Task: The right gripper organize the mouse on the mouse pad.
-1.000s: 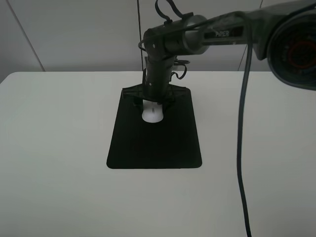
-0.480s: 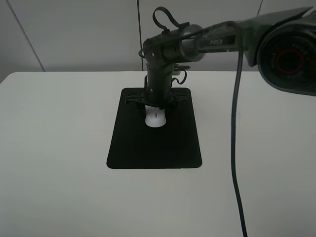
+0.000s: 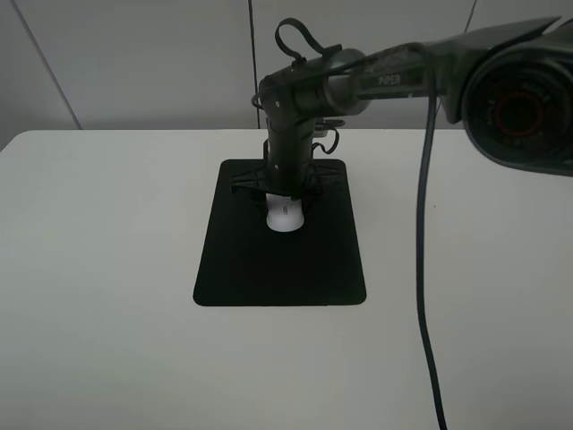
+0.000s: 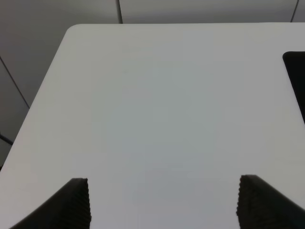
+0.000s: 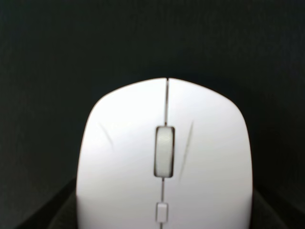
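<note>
- right hand (image 3: pixel 283 190): lowered over the far half of the mouse pad (image 3: pixel 277 264), claw pointing down; arm reaches in from the right of the high view
- mouse (image 3: pixel 285 218): white, directly under the right hand, within the pad's outline, far half, roughly centred across its width
- right wrist view: mouse fills the frame, grey scroll wheel (image 5: pixel 164 150) central, black pad behind it; dark fingers (image 5: pixel 57 212) sit against both flanks of the mouse; hand reads as pinched on the mouse
- cannot tell whether the mouse rests on the pad or sits just above it
- mouse pad: flat on the white desk (image 3: pixel 107 269), long axis running away from the camera, about mid-desk
- left hand (image 4: pixel 162 205): spread wide, the two ribbed fingers (image 4: pixel 78 200) well apart; nothing between them; above bare desk, one edge of the pad just in its view
- dark cable (image 3: pixel 423 269): hangs from the right arm, crossing the right side of the desk in the high view
</note>
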Motion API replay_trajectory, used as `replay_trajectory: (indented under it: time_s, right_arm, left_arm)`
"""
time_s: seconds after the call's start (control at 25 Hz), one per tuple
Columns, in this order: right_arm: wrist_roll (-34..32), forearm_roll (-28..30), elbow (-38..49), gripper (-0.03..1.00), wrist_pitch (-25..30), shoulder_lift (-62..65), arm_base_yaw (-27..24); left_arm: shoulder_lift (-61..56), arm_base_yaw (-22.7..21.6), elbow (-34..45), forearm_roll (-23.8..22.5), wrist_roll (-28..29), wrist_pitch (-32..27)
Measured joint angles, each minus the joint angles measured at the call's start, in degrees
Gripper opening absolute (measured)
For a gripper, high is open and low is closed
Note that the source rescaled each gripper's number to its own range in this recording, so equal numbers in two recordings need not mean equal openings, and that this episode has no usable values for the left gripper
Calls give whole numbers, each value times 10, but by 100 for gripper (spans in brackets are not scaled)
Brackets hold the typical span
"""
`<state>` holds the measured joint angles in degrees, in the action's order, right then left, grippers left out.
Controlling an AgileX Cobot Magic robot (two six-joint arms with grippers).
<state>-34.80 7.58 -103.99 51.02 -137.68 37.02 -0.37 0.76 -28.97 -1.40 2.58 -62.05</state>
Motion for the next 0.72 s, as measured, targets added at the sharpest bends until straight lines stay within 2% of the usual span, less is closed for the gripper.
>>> replay_trajectory:
  time_s: [0.16,0.2,0.24,0.32,0.36,0.44,0.52,0.72]
  right_arm:
    - [0,0,-1,0,-2,-1,0]
    - [0,0,0,3,-3,-1,0]
    - [0,0,0,11,-4,-1,0]
    - [0,0,0,44,-5,-2,0]
    - [0,0,0,55,-6,-2,0]
    - [0,1,0,64,-11,-2,0]
    - [0,2,0,68,-13,2,0]
    - [0,4,-8,69,-9,30,0]
  left_arm:
    - [0,0,0,0,0,0]
    - [0,0,0,0,0,0]
    - [0,0,0,0,0,0]
    - [0,0,0,0,0,0]
    - [0,0,0,0,0,0]
    - [0,0,0,0,0,0]
    - [0,0,0,0,0,0]
    - [0,0,0,0,0,0]
